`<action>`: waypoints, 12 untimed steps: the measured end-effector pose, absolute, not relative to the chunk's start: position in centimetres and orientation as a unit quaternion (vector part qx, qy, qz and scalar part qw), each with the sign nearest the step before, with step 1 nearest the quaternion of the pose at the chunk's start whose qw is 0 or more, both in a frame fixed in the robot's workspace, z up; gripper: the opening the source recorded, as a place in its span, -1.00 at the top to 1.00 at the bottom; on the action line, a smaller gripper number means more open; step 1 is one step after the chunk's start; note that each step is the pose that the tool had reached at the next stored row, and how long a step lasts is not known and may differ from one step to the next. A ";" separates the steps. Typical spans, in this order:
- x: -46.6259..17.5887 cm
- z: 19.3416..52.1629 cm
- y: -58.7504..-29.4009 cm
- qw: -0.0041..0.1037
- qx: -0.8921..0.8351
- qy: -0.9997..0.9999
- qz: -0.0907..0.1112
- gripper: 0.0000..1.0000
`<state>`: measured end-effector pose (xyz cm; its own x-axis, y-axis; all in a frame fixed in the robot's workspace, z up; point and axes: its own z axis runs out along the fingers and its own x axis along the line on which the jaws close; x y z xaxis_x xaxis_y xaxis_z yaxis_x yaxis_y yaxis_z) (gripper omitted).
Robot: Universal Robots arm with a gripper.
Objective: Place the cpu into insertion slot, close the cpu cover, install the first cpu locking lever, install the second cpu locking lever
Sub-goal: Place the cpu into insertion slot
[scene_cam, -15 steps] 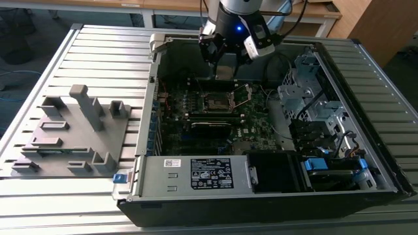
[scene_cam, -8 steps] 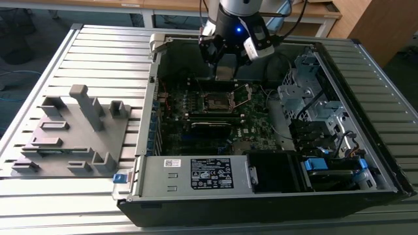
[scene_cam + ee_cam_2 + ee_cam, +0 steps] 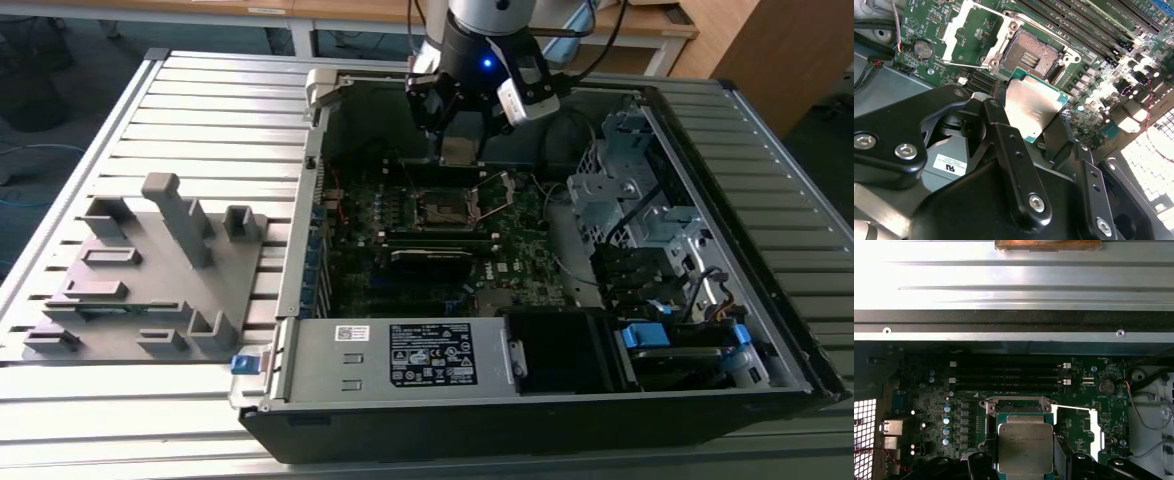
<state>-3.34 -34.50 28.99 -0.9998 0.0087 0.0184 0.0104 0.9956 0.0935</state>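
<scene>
One black two-fingered gripper [image 3: 458,138] hung over the far part of an open black computer case [image 3: 801,385]. It was pinching a small flat square cpu [image 3: 458,151] with a dull silver-grey metal top. In the second wrist view the gripper [image 3: 1029,115] had its fingers [image 3: 1058,140] drawn in only to the chip's width, one against each of two opposite edges of the cpu [image 3: 1034,105]. The chip was held roughly flat and clear of the green motherboard [image 3: 1089,107].

The square black insertion slot [image 3: 1031,55], metal-rimmed with a dark recessed centre, lay bare with nothing seated in it. In the exterior view it sat just nearer than the held chip, on the board's far half [image 3: 445,208]. In the first wrist view the cpu [image 3: 1025,447] covered much of the slot's frame [image 3: 1019,404], so from there the chip stood almost over it.

The thin square silver cpu cover [image 3: 971,32] stood swung open beside the slot, green board showing through its cut-out centre. A thin metal rod [image 3: 1074,408] stuck out from the slot's corner. Four long black memory slots [image 3: 1009,375] ran beside the slot, and a round silver coin battery [image 3: 1106,386] sat near the cover.

The case lay on a grey slatted metal table [image 3: 200,110]. A grey moulded fixture block [image 3: 134,290] rested on the table toward the exterior view's left.
</scene>
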 end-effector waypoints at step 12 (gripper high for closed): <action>-3.3 29.0 -34.5 0.009 -0.015 -0.999 -0.047 -0.08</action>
<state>-3.34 -34.49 28.96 -0.9994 0.0293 0.0184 0.0309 0.9951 0.0936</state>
